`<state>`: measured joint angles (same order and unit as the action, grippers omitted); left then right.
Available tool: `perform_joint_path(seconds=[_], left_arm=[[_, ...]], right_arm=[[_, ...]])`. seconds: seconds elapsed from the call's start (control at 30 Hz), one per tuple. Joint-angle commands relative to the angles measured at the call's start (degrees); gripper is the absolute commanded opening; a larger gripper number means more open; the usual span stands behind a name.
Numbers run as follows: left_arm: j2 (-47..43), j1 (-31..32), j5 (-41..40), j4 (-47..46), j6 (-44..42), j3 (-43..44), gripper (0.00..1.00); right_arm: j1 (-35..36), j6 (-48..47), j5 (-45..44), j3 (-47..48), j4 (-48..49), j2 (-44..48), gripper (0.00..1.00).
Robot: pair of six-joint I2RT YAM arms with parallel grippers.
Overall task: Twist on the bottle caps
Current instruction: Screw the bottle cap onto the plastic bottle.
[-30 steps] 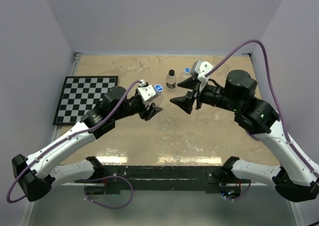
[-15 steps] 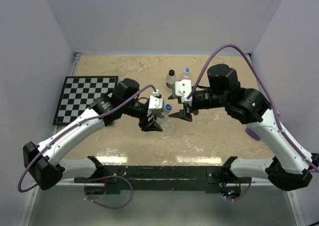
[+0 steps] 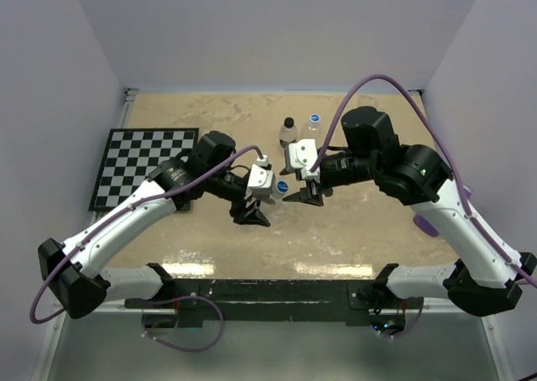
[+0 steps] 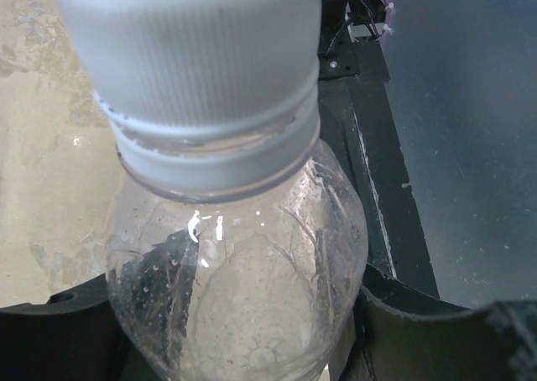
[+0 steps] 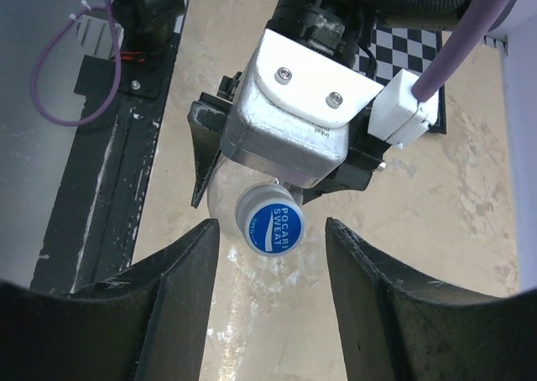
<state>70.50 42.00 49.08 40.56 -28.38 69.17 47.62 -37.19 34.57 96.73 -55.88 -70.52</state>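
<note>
Sandy table (image 3: pixel 352 230), clear bottle (image 4: pixel 243 289) held above its middle.
Left claw (image 3: pixel 253 215) clamped tight on the bottle's body; right claw (image 5: pixel 270 230) half spread, fingers (image 5: pixel 185 289) flanking the blue cap (image 5: pixel 273 223), not touching it.

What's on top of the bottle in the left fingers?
A blue cap sits on the neck of the bottle. It covers the threads, so how far it is screwed down cannot be seen.
</note>
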Motion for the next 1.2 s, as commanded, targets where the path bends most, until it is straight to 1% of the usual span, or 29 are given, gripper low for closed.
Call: perform_joint_path(seconds=[0.0,0.2,0.27,0.3,0.4,0.47,0.5,0.57,0.7,0.73,0.77,0.8,0.87,0.93,0.97,1.07,1.13,1.17], left_arm=[[0.1,-0.3,2.7,0.8,-2.3,2.6,0.0],[0.2,-0.3,2.8,0.8,-2.4,3.1,0.0],[0.2,-0.3,2.6,0.9,-2.4,3.0,0.0],[0.2,-0.3,2.5,0.9,-2.4,3.0,0.0],[0.0,-0.3,0.8,0.8,-1.7,3.2,0.0],[-0.6,-0.2,-2.6,-0.4,0.1,3.3,0.0],[-1.4,0.1,-4.7,-1.2,1.1,3.2,0.0],[-3.4,1.9,-12.5,-4.2,4.0,2.6,0.0],[-7.9,10.5,-36.6,-11.0,7.9,0.1,0.0],[-8.7,12.9,-40.4,-12.4,8.6,-0.5,0.0],[-9.6,14.2,-44.7,-14.2,9.5,-1.4,0.0],[-10.5,15.6,-47.2,-15.8,9.7,-2.3,0.0],[-12.2,19.1,-54.8,-19.4,10.4,-4.6,0.0],[-12.8,22.8,-62.1,-21.0,9.8,-5.3,0.0],[-12.8,24.9,-67.2,-22.1,9.3,-5.4,0.0],[-12.3,31.3,-78.5,-25.0,5.9,-6.8,0.0],[-11.8,35.1,-86.2,-27.8,3.4,-7.8,0.0],[-11.7,36.6,-88.6,-29.4,1.8,-8.8,0.0]], right_arm=[[0.3,-0.9,1.8,2.3,-0.7,-1.3,0.56],[0.6,-1.0,2.3,2.9,-1.4,-2.6,0.53],[0.7,-0.9,2.3,3.2,-1.6,-2.7,0.5],[0.7,-0.7,2.3,3.2,-1.6,-2.7,0.46],[0.6,0.2,2.2,3.1,-1.7,-3.0,0.25],[0.6,1.5,1.5,2.9,-1.5,-3.0,0.13],[0.7,2.6,0.8,2.7,-1.2,-3.1,0.11],[0.6,5.5,-1.6,2.4,-0.6,-3.4,0.05],[0.6,14.3,-5.9,0.9,1.9,-3.7,0.0],[0.6,17.2,-6.9,0.0,3.8,-3.3,0.0],[0.6,21.9,-8.0,-1.3,6.3,-2.7,0.0],[0.7,25.3,-9.8,-3.2,8.4,-1.9,0.0],[0.6,31.0,-11.9,-5.5,11.5,-0.6,0.0],[0.6,35.9,-12.4,-8.2,14.6,0.4,0.0],[0.7,39.2,-12.7,-9.6,15.8,0.6,0.0],[0.7,46.0,-14.6,-13.6,18.5,0.9,0.0],[0.7,49.8,-16.1,-15.2,18.5,0.7,0.0],[0.7,51.5,-16.8,-16.0,18.9,0.8,0.0]])
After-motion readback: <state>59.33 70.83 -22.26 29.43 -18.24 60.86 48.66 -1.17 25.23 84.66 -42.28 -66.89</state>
